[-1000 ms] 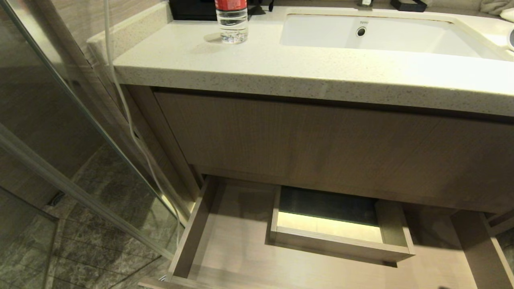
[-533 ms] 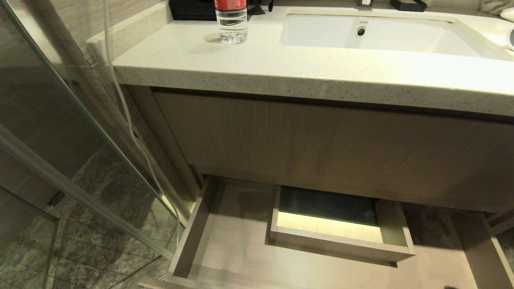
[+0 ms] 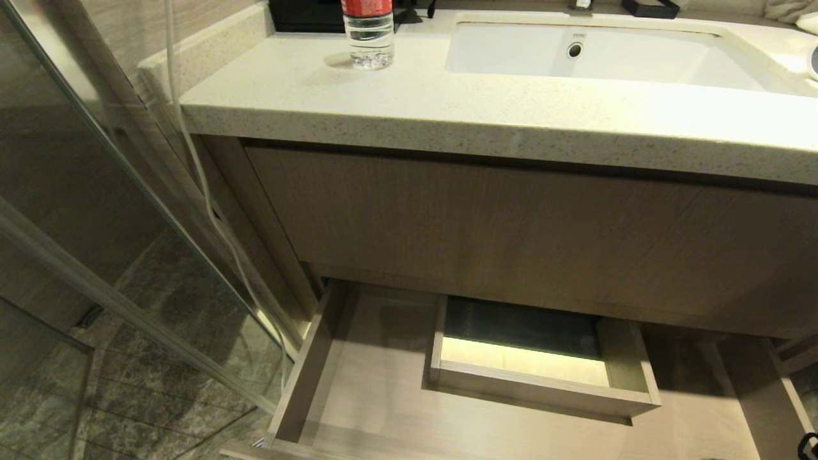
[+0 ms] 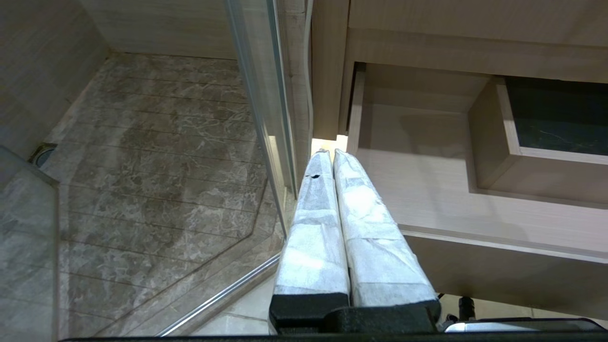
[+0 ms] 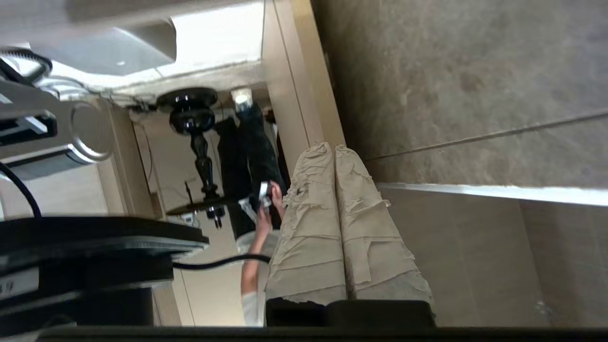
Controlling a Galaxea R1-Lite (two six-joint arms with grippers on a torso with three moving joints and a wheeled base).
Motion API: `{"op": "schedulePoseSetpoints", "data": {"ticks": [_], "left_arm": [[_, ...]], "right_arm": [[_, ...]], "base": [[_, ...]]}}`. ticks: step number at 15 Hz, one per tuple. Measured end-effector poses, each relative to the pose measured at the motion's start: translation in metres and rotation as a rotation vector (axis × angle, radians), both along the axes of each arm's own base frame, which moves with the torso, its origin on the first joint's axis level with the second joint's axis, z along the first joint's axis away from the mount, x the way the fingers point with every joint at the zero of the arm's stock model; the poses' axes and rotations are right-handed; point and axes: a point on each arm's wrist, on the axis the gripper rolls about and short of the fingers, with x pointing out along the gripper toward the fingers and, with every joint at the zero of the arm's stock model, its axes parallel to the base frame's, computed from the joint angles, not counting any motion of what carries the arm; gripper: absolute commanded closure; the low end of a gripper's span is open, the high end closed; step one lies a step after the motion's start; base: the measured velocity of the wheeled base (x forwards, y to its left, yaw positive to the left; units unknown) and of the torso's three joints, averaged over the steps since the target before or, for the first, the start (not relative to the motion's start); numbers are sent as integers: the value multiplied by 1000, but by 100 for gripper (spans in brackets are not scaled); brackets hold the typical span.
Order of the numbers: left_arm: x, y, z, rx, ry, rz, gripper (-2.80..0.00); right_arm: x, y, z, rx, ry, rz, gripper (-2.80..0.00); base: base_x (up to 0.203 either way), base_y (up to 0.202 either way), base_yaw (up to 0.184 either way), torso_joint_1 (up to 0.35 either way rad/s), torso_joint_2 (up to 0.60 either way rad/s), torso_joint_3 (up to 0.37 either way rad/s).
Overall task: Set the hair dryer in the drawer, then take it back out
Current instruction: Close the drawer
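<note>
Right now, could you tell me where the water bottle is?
In the head view, the water bottle stands upright on the countertop, left of the sink.

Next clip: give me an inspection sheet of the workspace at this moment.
Surface: pale stone counter with a white sink.
Job's things: drawer pulled open, nothing lying in the part shown; hair dryer only a sliver at the counter's right edge.
Clutter: water bottle upright on the counter.
Grippers: left gripper shut, empty, beside the drawer; right gripper shut, empty.
Cables: pale cord hanging down the cabinet's left side.
Surroundings: glass panel, tiled floor, a person behind.
</note>
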Motion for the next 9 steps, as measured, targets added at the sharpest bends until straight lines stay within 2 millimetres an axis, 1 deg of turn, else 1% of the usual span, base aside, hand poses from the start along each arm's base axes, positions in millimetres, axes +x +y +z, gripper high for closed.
{"op": "schedulePoseSetpoints", "data": {"ticks": [5, 9], "left_arm": [[0, 0, 0, 0, 0, 0, 0], [0, 0, 0, 0, 0, 0, 0]], "right_arm": [[5, -3, -26, 27, 27, 6, 0], [7, -4, -38, 33, 32, 10, 0]], "base": [[0, 0, 0, 0, 0, 0], [0, 0, 0, 0, 0, 0]]}}
